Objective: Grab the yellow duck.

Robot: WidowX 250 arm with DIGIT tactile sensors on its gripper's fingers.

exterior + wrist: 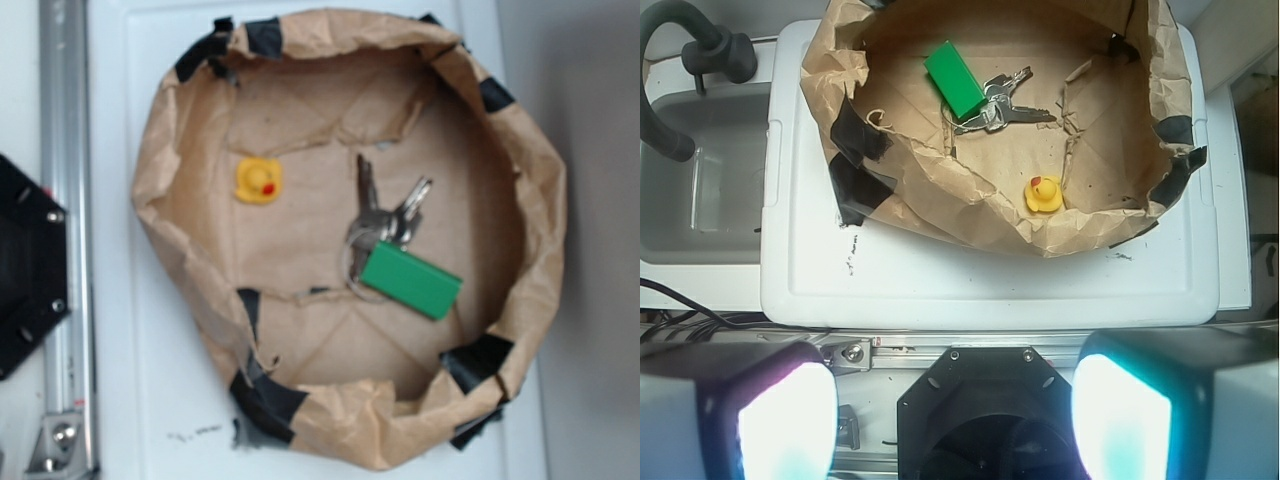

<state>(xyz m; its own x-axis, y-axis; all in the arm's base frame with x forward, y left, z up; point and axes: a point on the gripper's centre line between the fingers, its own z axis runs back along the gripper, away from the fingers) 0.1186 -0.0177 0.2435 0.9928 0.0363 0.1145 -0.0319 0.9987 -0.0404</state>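
The yellow duck is a tiny rounded toy with a red beak spot. It sits on the floor of a brown paper nest, left of centre in the exterior view. From the wrist camera the yellow duck lies near the nest's front wall. My gripper hangs high above and well short of the nest, over the black robot base. Its two fingers stand wide apart with nothing between them. No part of the gripper shows in the exterior view.
A green key tag with silver keys lies in the nest right of the duck. The nest rests on a white lid. An aluminium rail runs along the left. A grey sink and dark grey faucet sit beside the lid.
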